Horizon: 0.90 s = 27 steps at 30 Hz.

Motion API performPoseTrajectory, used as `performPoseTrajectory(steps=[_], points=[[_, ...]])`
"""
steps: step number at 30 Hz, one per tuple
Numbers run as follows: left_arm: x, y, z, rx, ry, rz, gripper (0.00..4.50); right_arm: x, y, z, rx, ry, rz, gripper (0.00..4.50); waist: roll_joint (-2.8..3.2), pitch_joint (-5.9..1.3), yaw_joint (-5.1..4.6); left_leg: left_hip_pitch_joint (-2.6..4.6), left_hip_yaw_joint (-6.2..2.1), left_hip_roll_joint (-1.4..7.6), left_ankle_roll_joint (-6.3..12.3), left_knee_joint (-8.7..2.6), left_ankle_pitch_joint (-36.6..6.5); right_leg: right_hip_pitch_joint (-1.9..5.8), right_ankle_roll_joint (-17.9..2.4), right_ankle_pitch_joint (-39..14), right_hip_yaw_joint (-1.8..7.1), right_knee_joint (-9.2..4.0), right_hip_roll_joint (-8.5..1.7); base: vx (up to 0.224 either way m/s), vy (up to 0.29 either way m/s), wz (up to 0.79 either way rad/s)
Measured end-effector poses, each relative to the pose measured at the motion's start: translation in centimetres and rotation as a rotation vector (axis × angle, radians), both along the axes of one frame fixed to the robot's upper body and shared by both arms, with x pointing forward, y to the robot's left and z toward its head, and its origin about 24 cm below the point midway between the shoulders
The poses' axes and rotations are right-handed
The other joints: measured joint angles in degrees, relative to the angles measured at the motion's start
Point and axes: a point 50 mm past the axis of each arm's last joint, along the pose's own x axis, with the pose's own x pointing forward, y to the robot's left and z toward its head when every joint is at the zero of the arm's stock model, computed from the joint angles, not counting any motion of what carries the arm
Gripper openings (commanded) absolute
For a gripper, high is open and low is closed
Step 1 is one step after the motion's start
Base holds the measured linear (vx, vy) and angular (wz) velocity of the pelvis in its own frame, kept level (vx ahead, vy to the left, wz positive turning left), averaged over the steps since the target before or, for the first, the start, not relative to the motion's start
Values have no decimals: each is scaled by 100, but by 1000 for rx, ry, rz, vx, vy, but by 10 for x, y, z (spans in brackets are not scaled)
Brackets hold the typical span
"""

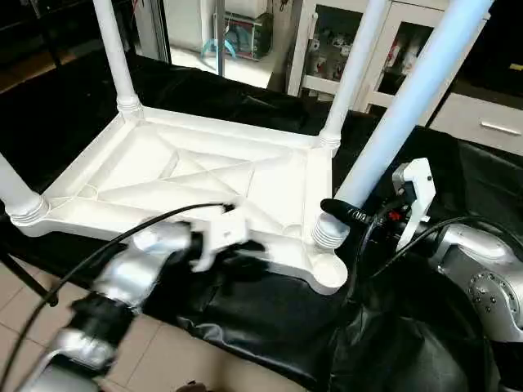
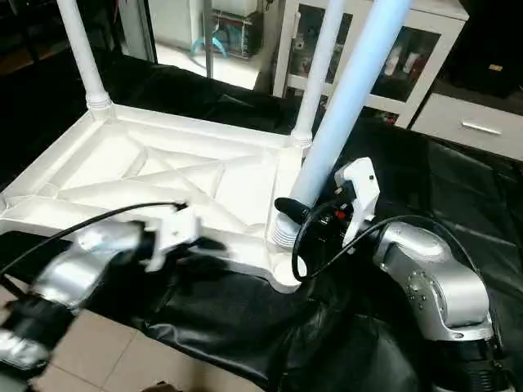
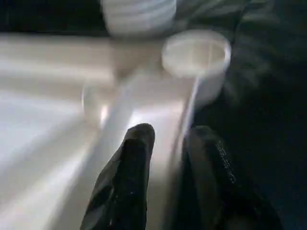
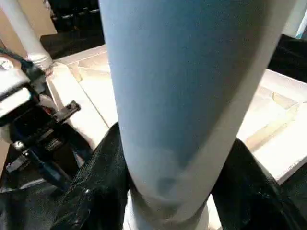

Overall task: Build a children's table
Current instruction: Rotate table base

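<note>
The children's table's white tabletop (image 1: 204, 175) lies upside down on a black cloth, its X-ribbed underside facing up. Three white legs stand in its sockets: far left (image 1: 118, 57), far right (image 1: 351, 73) and near left (image 1: 16, 192). My right gripper (image 1: 359, 211) is shut on a further leg (image 1: 409, 106), which leans, its ribbed end (image 1: 329, 233) resting just behind the empty near-right socket (image 1: 331, 269). My left gripper (image 1: 245, 245) is at the tabletop's near rim. In the left wrist view its fingers (image 3: 129, 172) stand apart astride that rim, with the empty socket (image 3: 195, 55) ahead.
The black cloth (image 1: 270, 327) hangs over the near edge above a tiled floor (image 1: 172, 359). A white cabinet (image 1: 490, 122) and glass-fronted shelves (image 1: 327, 41) stand behind. A black cable (image 1: 106, 245) loops over my left forearm.
</note>
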Motion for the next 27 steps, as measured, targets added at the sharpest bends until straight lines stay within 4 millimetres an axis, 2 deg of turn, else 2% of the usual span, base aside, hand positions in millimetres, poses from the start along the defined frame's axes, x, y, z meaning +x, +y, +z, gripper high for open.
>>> performPoseTrajectory(steps=[2, 4, 8, 15, 19, 27], points=[[6, -5, 12, 2, -31, -30, 176, -1, 0, 1, 1, -2, 5, 186, -5, 2, -20, 4, 0, 1, -1, -1, 0, 0, 0, 0, 0, 3, 0, 0, 0, 0], [10, -6, 15, 13, -34, -38, 176, -2, 0, 2, 0, -2, 14, 186, -5, 2, -67, 6, 0, 1, -1, -2, 0, 0, 1, -1, 1, 5, 1, 0, 0, 0], [8, -6, 1, 82, 46, -69, 176, -5, 0, 2, -1, -2, 23, 186, 3, 4, -136, 5, -1, 3, -2, -3, 0, -1, 2, -1, 0, 5, 2, 0, 0, 0], [4, -4, -2, 114, 136, -92, 176, -8, -4, -1, -7, 19, 9, 186, 13, 7, -133, 7, -1, 3, -2, -2, 0, 1, 1, 0, -1, 5, 2, 0, 0, 0], [6, -1, -13, 176, 100, -75, 176, -11, 0, 3, -4, 4, 20, 186, 19, 3, -135, 8, -2, 3, -2, -2, 1, 2, 1, 0, -1, 5, 2, 0, 0, 0], [9, 0, -14, 211, 18, -72, 176, -13, 1, 2, -5, 13, 27, 186, 28, -2, -136, 15, -3, 3, -5, -2, 2, 9, 0, 0, -1, 7, 2, 0, 0, 0]])
